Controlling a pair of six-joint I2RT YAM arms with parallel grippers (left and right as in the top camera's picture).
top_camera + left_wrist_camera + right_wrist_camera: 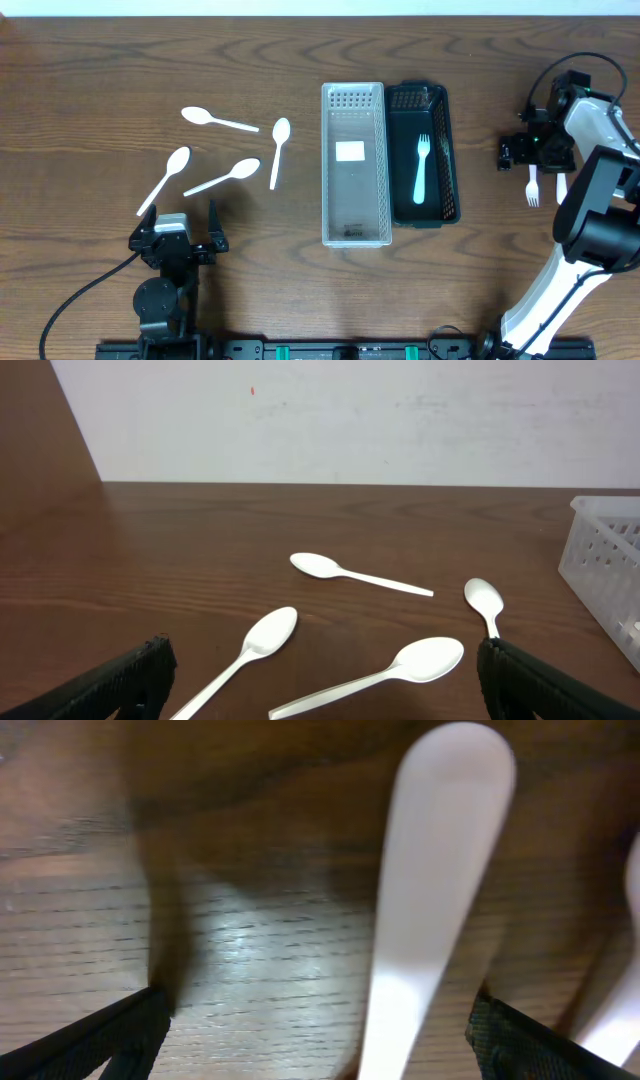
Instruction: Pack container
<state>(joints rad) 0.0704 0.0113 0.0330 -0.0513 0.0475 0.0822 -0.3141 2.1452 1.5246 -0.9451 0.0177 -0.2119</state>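
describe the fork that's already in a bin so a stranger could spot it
At the centre stand two long bins: a white bin and, on its right, a black bin. The white fork lies lengthwise in the black one, tines toward the far edge. It is the only utensil in a bin; the spoons, another fork and a utensil beside it lie loose on the table.

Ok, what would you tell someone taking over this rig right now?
Left pincer open, parked near four loose spoons.
Right pincer open, straddling the table fork, not yet gripped.
Done: one packed fork lies in the black basket.
Left: the table fork, another utensil beside it and all four spoons; the white basket holds no cutlery yet.
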